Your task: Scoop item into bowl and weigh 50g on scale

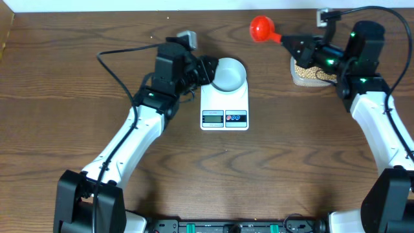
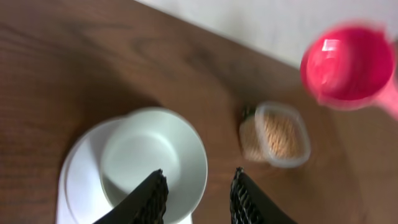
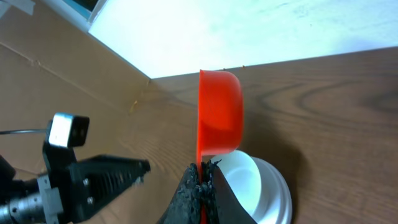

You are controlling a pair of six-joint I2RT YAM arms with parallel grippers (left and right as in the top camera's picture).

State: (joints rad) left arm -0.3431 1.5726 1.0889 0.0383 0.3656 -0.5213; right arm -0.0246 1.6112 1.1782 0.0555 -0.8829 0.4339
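A: Checking placement: why does the small round pale blue-white bowl (image 1: 229, 72) sit on the flat white digital scale (image 1: 240, 102)?

B: So added mass reads directly. Left jaws hover above the bowl, partly open, clamping nothing.

A: Right jaws?

B: Closed tight on the handle of the red plastic scoop (image 1: 262, 28), held above the wooden surface (image 1: 291, 162), apparently empty. Small round tan-yellow beans (image 2: 277, 132) lie in the clear plastic tub (image 1: 309, 76) near it. None in the bowl.

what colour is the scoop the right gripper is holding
Bright red-orange; the scoop shows clearest in the right wrist view.
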